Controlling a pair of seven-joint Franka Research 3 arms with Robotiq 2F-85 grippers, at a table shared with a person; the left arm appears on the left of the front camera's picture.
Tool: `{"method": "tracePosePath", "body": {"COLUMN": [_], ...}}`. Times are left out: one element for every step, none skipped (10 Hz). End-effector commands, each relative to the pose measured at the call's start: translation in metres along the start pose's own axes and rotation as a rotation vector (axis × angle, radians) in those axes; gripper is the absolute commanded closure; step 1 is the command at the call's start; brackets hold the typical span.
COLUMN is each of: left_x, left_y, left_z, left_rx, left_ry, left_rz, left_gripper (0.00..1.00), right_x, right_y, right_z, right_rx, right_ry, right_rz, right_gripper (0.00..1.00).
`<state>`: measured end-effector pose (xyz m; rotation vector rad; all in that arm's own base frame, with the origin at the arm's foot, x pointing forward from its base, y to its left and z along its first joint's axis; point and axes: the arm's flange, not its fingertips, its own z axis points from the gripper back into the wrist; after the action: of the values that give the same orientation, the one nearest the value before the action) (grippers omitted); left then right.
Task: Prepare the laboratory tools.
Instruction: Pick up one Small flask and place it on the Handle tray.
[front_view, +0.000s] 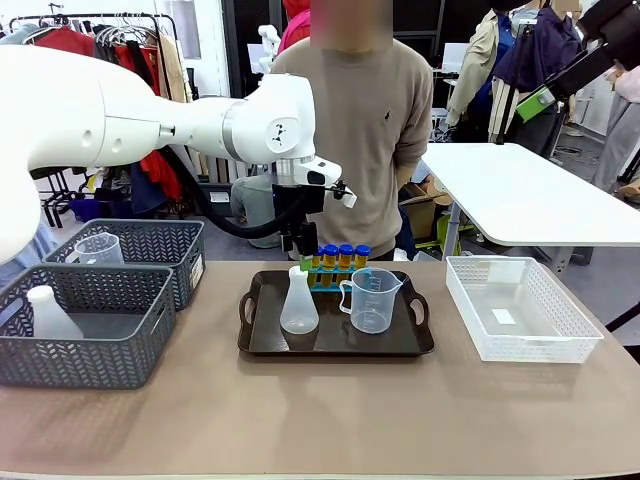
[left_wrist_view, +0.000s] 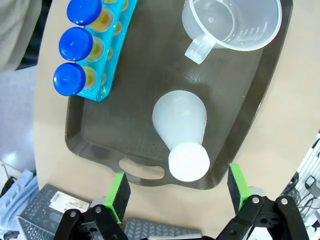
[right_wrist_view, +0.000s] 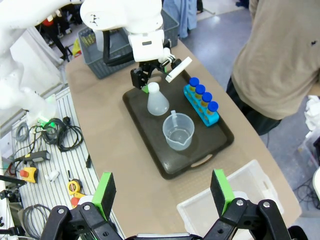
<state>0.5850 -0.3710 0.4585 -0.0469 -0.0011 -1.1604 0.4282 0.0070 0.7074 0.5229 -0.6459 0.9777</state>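
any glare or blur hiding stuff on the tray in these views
Front view: sharp, even light, faint sheen on the tray. Left wrist view: soft ceiling glare on the tray floor between flask and beaker; wide-angle bend curves the edges. Right wrist view: crisp, and its own gripper looms large.

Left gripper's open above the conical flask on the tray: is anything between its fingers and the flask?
Nothing visible. The left gripper hangs open right over the flask, whose white cap sits between the green pads. The beaker and tube rack stand off to the sides.

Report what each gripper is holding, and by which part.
Nothing is held. The left gripper hangs open above the flask; the right gripper is open too.
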Motion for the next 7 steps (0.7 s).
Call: {"method": "tracePosePath", "body": {"left_x": [-0.0026, -0.0026, -0.0026, -0.0026, -0.0026, -0.0026, -0.0026], "left_y": [0.0015, 0.0015, 0.0015, 0.0015, 0.0015, 0.0015, 0.0015], "left_z": [-0.0003, -0.0003, -0.0003, -0.0003, -0.0003, -0.0003, -0.0003], "left_rx": [0.001, 0.001, 0.001, 0.001, 0.001, 0.001, 0.001], "left_ry": [0.002, 0.002, 0.002, 0.002, 0.002, 0.002, 0.002], "left_rz": [-0.014, -0.014, -0.014, -0.014, -0.014, -0.014, -0.014], "left_gripper": [0.0, 0.0, 0.0, 0.0, 0.0, 0.0, 0.0], "right_x": [0.0013, 0.0013, 0.0013, 0.0013, 0.0013, 0.0013, 0.0013], "right_y": [0.0006, 0.0006, 0.0006, 0.0006, 0.0006, 0.0006, 0.0006], "right_z": [0.0007, 0.0007, 0.0007, 0.0007, 0.0007, 0.0007, 0.0007], "right_rx": [0.007, 0.007, 0.007, 0.007, 0.007, 0.007, 0.007], "right_ry": [-0.013, -0.013, -0.013, -0.013, -0.013, -0.013, -0.013], "right_rz": [0.008, 0.008, 0.008, 0.008, 0.008, 0.008, 0.008], "right_gripper": [0.0, 0.0, 0.0, 0.0, 0.0, 0.0, 0.0]}}
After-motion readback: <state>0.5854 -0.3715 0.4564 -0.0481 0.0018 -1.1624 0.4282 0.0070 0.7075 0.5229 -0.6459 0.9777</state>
